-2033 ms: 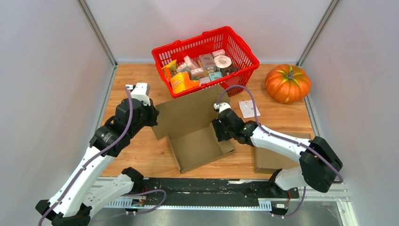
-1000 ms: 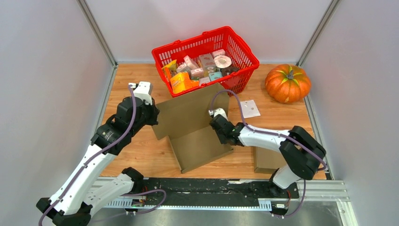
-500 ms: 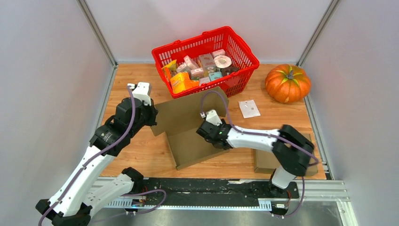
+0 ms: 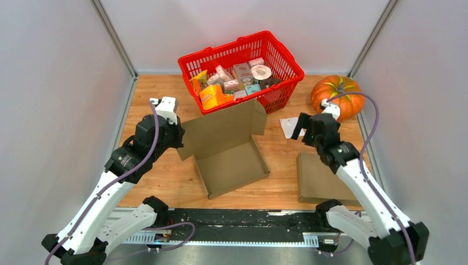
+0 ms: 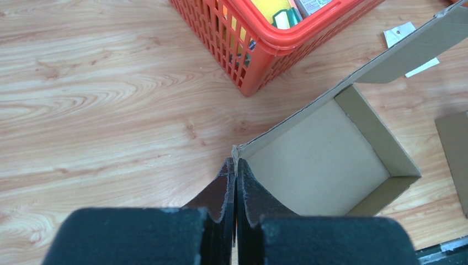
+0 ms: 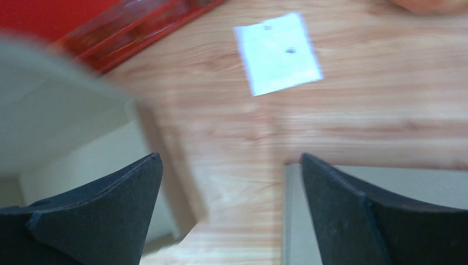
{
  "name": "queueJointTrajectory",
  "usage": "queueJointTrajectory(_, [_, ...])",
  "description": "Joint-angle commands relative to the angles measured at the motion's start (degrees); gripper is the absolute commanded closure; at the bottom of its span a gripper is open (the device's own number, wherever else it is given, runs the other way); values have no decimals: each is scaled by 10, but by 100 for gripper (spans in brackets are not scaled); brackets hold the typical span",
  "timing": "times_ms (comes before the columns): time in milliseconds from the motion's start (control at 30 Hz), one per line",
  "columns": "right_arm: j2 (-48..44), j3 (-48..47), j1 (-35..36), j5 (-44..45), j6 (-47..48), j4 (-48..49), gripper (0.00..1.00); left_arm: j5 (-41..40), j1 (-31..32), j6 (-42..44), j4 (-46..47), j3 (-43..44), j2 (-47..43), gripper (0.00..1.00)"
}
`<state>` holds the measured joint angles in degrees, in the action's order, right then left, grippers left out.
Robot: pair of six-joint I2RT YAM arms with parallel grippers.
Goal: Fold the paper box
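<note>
Overhead and wrist views of the folding workspace. The box, a brown cardboard tray with low walls, lies open near the middle of the table, its mouth upward and its interior bare. A broad flap rises from the tray's far edge, with a short tab folded at its right end, and stands just in front of the red basket, which is filled with small packages. The left end effector is at the upper left end of the raised flap: its two dark fingers are pressed together with the thin cardboard edge pinched between them, so it is clamped on the box. The right end effector is raised above the table to the right of the box and well apart from it, between the box and the orange pumpkin. Its fingers stand wide apart, with nothing between them and touching nothing; its wrist view, partly blurred, looks down on bare wood. A white paper slip lies on the table beneath it. A low, closed cardboard box lies near the right front of the table, separate from the open box.
</note>
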<state>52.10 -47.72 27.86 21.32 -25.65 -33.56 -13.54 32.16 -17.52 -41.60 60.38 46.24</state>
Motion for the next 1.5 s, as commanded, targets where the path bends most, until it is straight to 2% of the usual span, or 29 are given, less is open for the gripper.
queueJointTrajectory(0, [131,-56,-131,-151,24,38,0,13,1,12,-28,7,0,100])
queueJointTrajectory(67, [239,-93,-141,-155,59,32,5,18,2,12,-29,9,0,100])
queueJointTrajectory(100, [276,-146,-143,-193,74,17,11,19,2,13,-30,8,-2,100])
queueJointTrajectory(167, [366,-189,-142,-224,125,5,18,20,1,16,-29,9,-5,100])
queueJointTrajectory(267, [453,-238,-153,-240,168,18,21,28,1,21,-27,7,-6,100])
queueJointTrajectory(333, [504,-264,-171,-281,174,30,20,36,1,23,-25,6,-4,100])
queueJointTrajectory(467, [557,-292,-173,-269,195,28,19,45,2,29,-26,5,-4,100])
queueJointTrajectory(633, [589,-295,-169,-214,204,24,20,40,1,36,-24,4,-7,100])
queueJointTrajectory(700, [601,-298,-162,-195,199,10,29,41,1,36,-22,4,-8,100])
queueJointTrajectory(767, [612,-293,-153,-187,198,5,32,44,1,35,-18,5,-6,100])
queueJointTrajectory(833, [614,-278,-146,-183,183,3,40,48,1,35,-18,8,-5,100])
queueJointTrajectory(867, [612,-271,-146,-181,176,3,52,48,1,35,-18,9,-5,100])
queueJointTrajectory(933, [605,-251,-143,-155,162,2,65,48,1,35,-22,11,-4,100])
queueJointTrajectory(1000, [594,-239,-142,-153,156,7,72,46,1,35,-23,10,-5,100])
queueJointTrajectory(1133, [508,-201,-142,-185,130,14,85,42,2,35,-24,11,-5,100])
queueJointTrajectory(1200, [465,-183,-141,-227,103,15,88,38,1,35,-24,11,-4,100])
queueJointTrajectory(1367, [282,-58,-129,-293,56,-6,93,33,1,34,-26,13,-4,100])
queueJointTrajectory(1467, [156,6,-71,-302,43,-56,93,33,1,32,-27,14,-4,100])
